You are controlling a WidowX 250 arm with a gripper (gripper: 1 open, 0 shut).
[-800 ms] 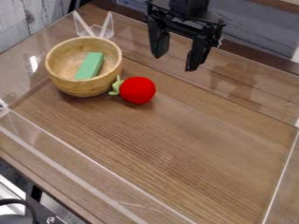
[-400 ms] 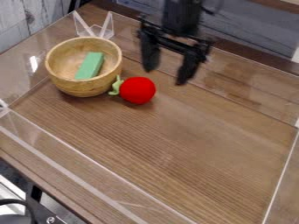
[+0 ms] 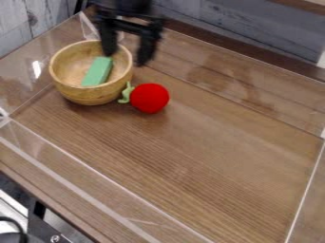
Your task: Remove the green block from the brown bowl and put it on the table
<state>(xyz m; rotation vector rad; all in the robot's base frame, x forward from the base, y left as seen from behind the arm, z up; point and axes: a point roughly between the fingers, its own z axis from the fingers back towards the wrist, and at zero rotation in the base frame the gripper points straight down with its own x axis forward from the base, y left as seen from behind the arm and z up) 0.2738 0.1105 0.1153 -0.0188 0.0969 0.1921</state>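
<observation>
The green block (image 3: pixel 98 71) lies flat inside the brown bowl (image 3: pixel 64 81), which stands at the back left of the table (image 3: pixel 203 152). My gripper (image 3: pixel 131 47) hangs just behind the bowl's right rim, pointing down. Its two black fingers (image 3: pixel 110 40) stand apart, open, with nothing between them. The block lies below and to the left of the fingertips, apart from them.
A red ball-like object (image 3: pixel 150 98) with a green bit rests on the table just right of the bowl. Clear plastic walls (image 3: pixel 38 142) run along the table's edges. Bare wood stretches across the front and right.
The gripper has moved left across the back of the table, from behind the red ball to the bowl's right rim. It has stayed open. Bowl, block and ball have not moved.
</observation>
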